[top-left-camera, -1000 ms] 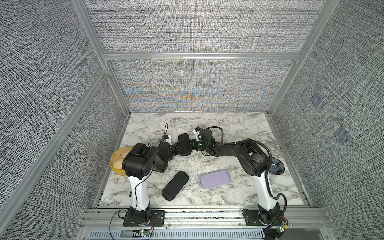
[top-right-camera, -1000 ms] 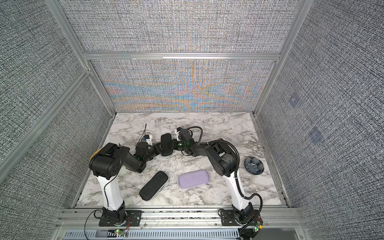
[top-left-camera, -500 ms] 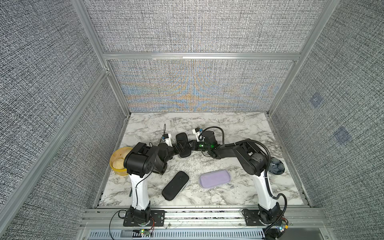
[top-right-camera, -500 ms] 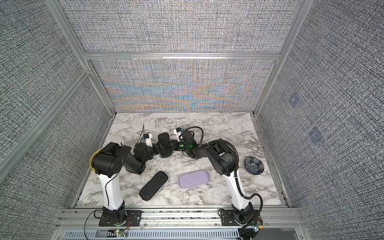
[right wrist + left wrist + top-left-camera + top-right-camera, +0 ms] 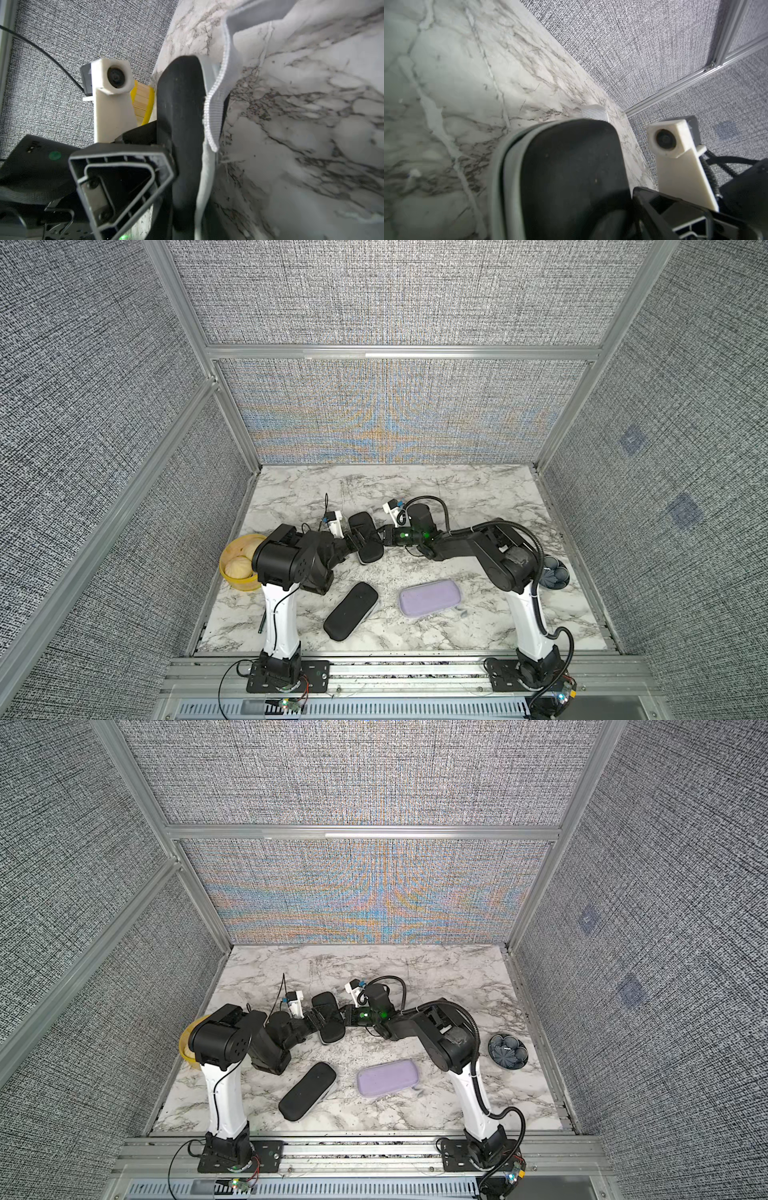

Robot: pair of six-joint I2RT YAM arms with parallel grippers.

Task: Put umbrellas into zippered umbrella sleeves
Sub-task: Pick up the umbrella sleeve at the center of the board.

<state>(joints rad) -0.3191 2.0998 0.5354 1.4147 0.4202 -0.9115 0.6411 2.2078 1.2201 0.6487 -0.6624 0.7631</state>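
Observation:
A black zippered sleeve (image 5: 365, 531) (image 5: 328, 1019) lies mid-table between both arms. My left gripper (image 5: 355, 540) (image 5: 316, 1020) is on its left side. One finger (image 5: 120, 187) rests against the black shell (image 5: 180, 104), and the other finger is hidden. My right gripper (image 5: 384, 536) (image 5: 347, 1011) is shut on the sleeve's right edge, where the loose grey zip tape (image 5: 216, 104) runs in between its jaws. The same sleeve (image 5: 566, 166) fills the left wrist view. A second black sleeve (image 5: 351, 616) and a lavender sleeve (image 5: 430, 597) lie shut nearer the front. No umbrellas are in view.
A yellow basket (image 5: 232, 572) with buns stands at the left edge, behind my left arm. A dark blue dish (image 5: 555, 572) sits at the right edge beside my right arm. Fabric walls with metal rails enclose the marble table (image 5: 457, 489).
My left gripper has stayed at the black sleeve between the arms. The sleeve has shifted a little. My right arm holds its place.

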